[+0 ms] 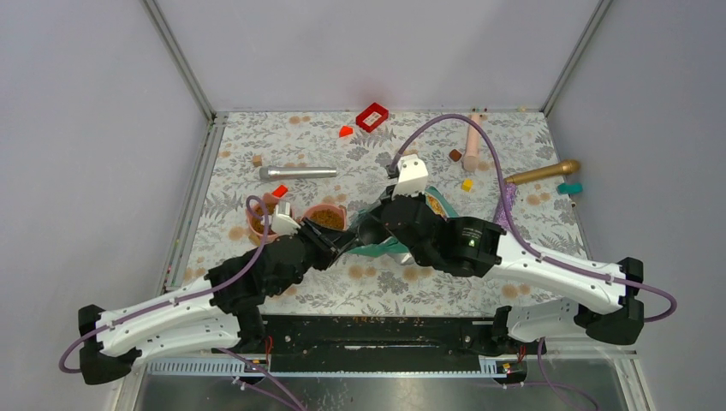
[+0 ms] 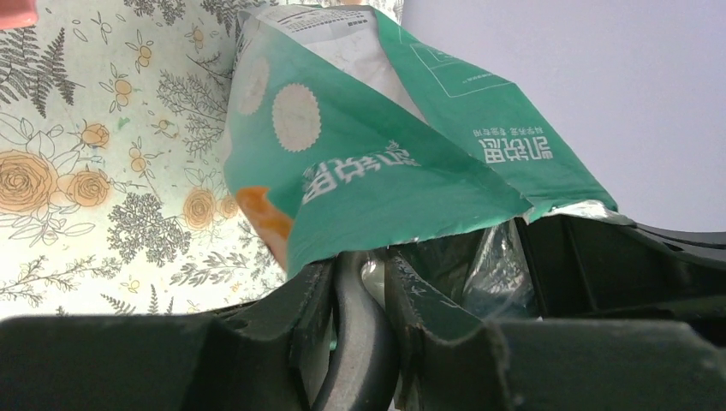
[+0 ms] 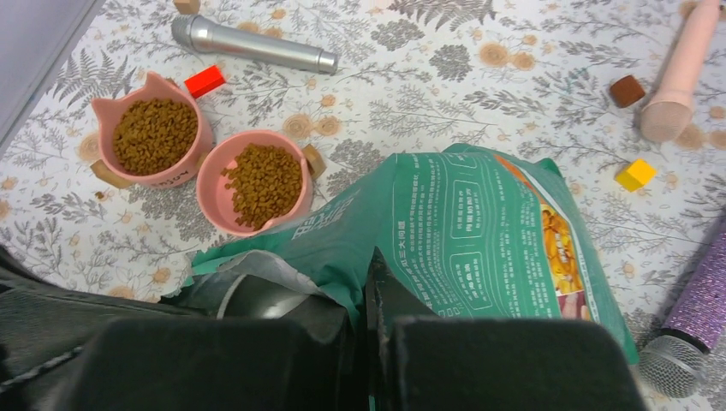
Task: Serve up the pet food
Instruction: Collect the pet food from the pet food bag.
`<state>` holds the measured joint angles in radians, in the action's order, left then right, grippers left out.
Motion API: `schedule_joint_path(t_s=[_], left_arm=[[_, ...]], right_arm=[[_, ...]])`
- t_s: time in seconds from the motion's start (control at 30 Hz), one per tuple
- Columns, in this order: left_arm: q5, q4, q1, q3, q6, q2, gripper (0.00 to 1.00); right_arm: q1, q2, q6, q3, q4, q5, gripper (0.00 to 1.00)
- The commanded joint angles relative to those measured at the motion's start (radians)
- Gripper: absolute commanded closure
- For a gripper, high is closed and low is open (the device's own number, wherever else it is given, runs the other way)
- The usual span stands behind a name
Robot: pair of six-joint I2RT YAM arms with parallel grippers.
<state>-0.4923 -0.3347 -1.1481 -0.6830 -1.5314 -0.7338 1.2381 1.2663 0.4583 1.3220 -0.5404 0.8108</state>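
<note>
Right fingers (image 3: 389, 295) pinch the teal Chinese-printed pouch (image 3: 479, 231), left fingers (image 2: 295, 312) clamp a dark scoop handle (image 2: 360, 342) at its mouth, beside two pink bowls (image 3: 216, 201) of kibble (image 3: 265, 184).

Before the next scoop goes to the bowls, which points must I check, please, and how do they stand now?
1. Right gripper pinches pouch edge: ok.
2. Left gripper grips scoop handle: ok.
3. Scoop in pouch mouth: ok.
4. Scoop loaded: cannot tell.
5. Round bowl has room: ok, kibble covers part.
6. Cat-eared bowl has room: not ok, nearly full.
</note>
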Motion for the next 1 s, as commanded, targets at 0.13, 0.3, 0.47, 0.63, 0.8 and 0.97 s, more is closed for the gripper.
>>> schedule_joint_path(t_s=[0.13,0.3,0.47,0.63,0.8,0.97], left_arm=[[-0.044,-0.145,0.01,-0.03,-0.079,0.125,1.0],[-0.054,-0.202,0.009,-0.051,-0.083,0.183,1.0],[-0.059,-0.205,0.01,-0.068,-0.082,0.219,1.0],[-0.09,-0.247,0.011,-0.158,-0.049,0.19,1.0],[-0.101,-0.264,0.01,-0.284,0.007,0.092,1.0],[-0.123,-0.254,0.01,-0.384,0.015,-0.018,1.0]], right_arm=[[-0.017,-0.107,-0.071,-0.002,-0.005,0.184,1.0],[-0.017,-0.116,-0.129,0.003,-0.033,0.189,1.0],[-0.017,-0.142,-0.137,-0.002,-0.038,0.182,1.0],[-0.017,-0.15,-0.169,0.01,-0.042,0.15,1.0],[-0.017,-0.095,-0.333,0.126,-0.085,0.076,1.0],[-0.017,-0.003,-0.518,0.319,-0.234,0.047,1.0]])
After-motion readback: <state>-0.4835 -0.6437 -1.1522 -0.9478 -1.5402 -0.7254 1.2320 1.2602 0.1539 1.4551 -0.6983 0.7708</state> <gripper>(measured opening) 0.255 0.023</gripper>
